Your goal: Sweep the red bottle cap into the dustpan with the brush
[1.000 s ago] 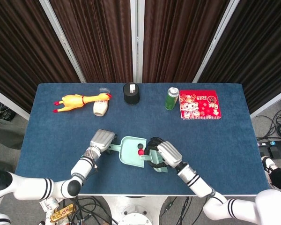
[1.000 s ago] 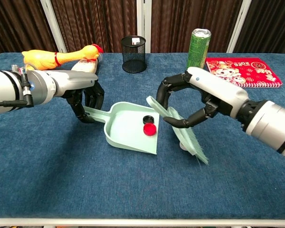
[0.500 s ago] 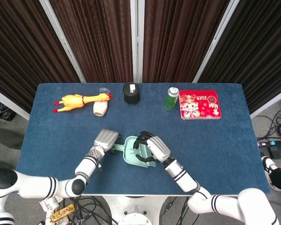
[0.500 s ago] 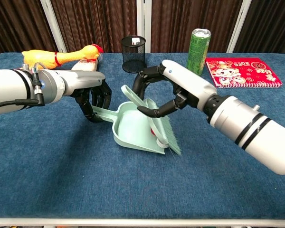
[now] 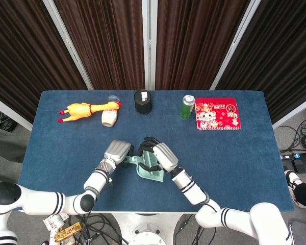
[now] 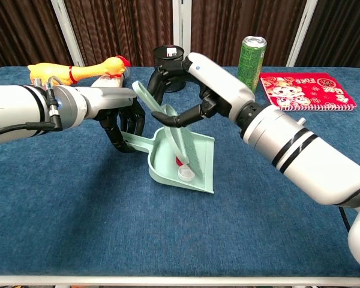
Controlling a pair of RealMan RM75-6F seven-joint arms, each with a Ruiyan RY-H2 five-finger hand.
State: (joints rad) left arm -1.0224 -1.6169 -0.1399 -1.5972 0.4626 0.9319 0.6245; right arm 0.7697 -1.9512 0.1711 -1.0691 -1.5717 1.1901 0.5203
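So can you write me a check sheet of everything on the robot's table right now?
Surface: blue table.
Job's things: mint dustpan with the brush inside; a bit of the red bottle cap beside a white cap.
Clutter: rubber chicken, mesh cup, green can, red notebook, small bottle.
Hands: left hand holds the dustpan handle; right hand grips the brush.
Cables: on the floor.
Surroundings: dark curtains.

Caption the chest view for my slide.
Left hand steadies the dustpan while right hand works the brush inside it.
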